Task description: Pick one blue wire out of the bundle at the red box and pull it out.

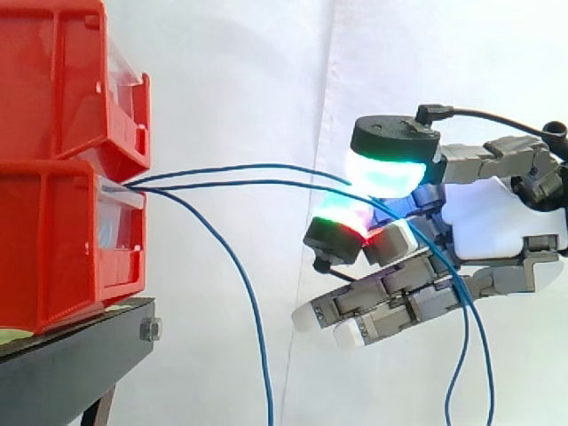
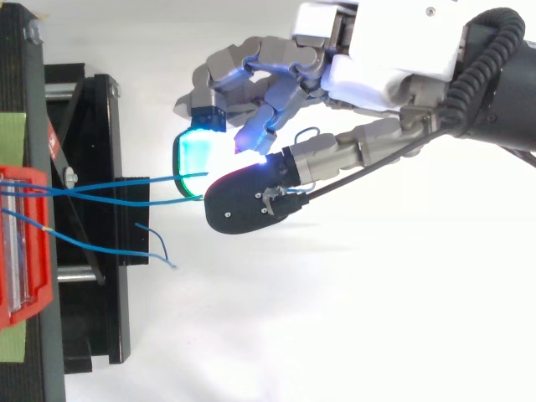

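Observation:
Several thin blue wires come out of the front of the lower red box [image 1: 62, 257] [image 2: 18, 251] at the left. My hand [image 1: 501, 217] [image 2: 381, 71] is to the right of the box, off the stand. Its thumb and one finger are curled together, the glowing fingertips [image 1: 386, 169] pinching one blue wire [image 1: 266, 166] [image 2: 126, 179], which runs nearly level from the box to the pinch. A second blue wire [image 1: 266, 183] [image 2: 126, 202] runs just beside it, passes the pinch and hangs down in front of the lower fingers. The other fingers are half curled below.
A third blue wire [image 1: 241, 288] [image 2: 100, 248] droops from the box toward the floor, its free end near the stand's edge. An upper red box [image 1: 62, 80] is stacked above. Both boxes sit on a black stand [image 1: 62, 359] [image 2: 94, 276] before the white curtain.

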You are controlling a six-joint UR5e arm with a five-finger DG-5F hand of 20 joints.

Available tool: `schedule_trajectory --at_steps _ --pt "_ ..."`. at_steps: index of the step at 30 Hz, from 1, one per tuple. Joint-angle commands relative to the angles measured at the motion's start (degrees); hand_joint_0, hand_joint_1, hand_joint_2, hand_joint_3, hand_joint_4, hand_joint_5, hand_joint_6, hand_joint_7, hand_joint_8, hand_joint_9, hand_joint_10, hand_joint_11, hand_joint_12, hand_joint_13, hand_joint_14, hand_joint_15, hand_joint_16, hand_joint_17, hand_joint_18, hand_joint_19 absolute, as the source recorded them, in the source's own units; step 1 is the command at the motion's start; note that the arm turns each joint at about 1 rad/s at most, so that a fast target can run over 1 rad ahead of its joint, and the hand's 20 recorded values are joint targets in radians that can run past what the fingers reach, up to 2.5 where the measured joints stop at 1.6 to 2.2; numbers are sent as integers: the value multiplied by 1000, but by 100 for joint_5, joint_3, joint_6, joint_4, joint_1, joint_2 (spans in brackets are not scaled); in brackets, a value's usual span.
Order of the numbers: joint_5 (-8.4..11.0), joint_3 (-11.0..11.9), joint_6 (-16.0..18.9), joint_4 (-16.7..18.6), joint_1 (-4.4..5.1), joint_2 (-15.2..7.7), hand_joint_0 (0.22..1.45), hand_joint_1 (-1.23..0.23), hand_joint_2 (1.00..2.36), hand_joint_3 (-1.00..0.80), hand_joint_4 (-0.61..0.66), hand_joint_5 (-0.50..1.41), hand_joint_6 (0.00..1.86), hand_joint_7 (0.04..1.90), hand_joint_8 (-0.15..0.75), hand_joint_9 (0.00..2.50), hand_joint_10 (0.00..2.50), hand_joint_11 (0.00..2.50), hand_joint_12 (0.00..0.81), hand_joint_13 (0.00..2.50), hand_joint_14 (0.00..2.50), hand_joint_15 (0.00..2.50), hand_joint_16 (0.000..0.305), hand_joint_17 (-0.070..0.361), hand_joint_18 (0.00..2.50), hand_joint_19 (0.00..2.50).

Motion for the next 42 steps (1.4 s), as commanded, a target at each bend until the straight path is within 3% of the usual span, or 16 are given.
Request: schedule_trajectory --at_steps 1,14,18,23,26,27,28,30,32,34,38,42 --pt "-9 2 -1 0 -1 -4 564 -816 1020 -106 112 -90 857 1321 316 1069 27 963 417 361 5 118 64 145 302 263" --pt "18 2 -28 -62 7 119 566 -823 1020 -94 106 -85 849 1345 314 1050 26 919 420 352 4 111 65 147 303 253" --pt "35 -6 -45 -220 25 181 567 -823 1020 -97 112 -85 849 1343 315 1047 26 917 423 351 4 114 65 147 305 252" --pt "0 -6 -1 -695 51 277 565 -823 1020 -87 110 -84 849 1344 314 1044 26 913 424 352 4 113 66 148 303 244" --pt "0 -103 16 -826 69 383 565 -823 1020 -87 111 -84 850 1349 317 1046 26 914 426 353 4 120 66 149 305 250" --pt "18 -323 16 -844 104 541 566 -823 1019 -90 110 -84 850 1339 320 1047 26 913 426 354 4 113 66 149 306 250" --pt "35 -481 16 -835 130 655 565 -823 1019 -87 109 -84 851 1338 319 1047 28 902 426 354 4 114 66 149 307 250" --pt "79 -551 16 -809 139 690 566 -823 1019 -88 109 -84 851 1336 320 1039 25 906 427 354 5 113 66 150 307 243" --pt "404 -666 34 -607 183 752 566 -824 1019 -87 102 -84 851 1335 317 1023 25 873 427 345 4 108 67 150 301 244" --pt "483 -666 34 -580 201 752 566 -824 1019 -87 96 -84 851 1338 313 1001 24 820 425 342 4 98 67 151 300 234" --pt "510 -666 -19 -466 210 752 566 -828 1018 -88 81 -83 850 1321 314 867 20 519 422 299 2 42 68 152 274 198" --pt "519 -666 -142 -44 236 752 566 -832 1017 -87 78 -82 848 1316 312 823 17 434 423 286 0 38 68 153 253 186"
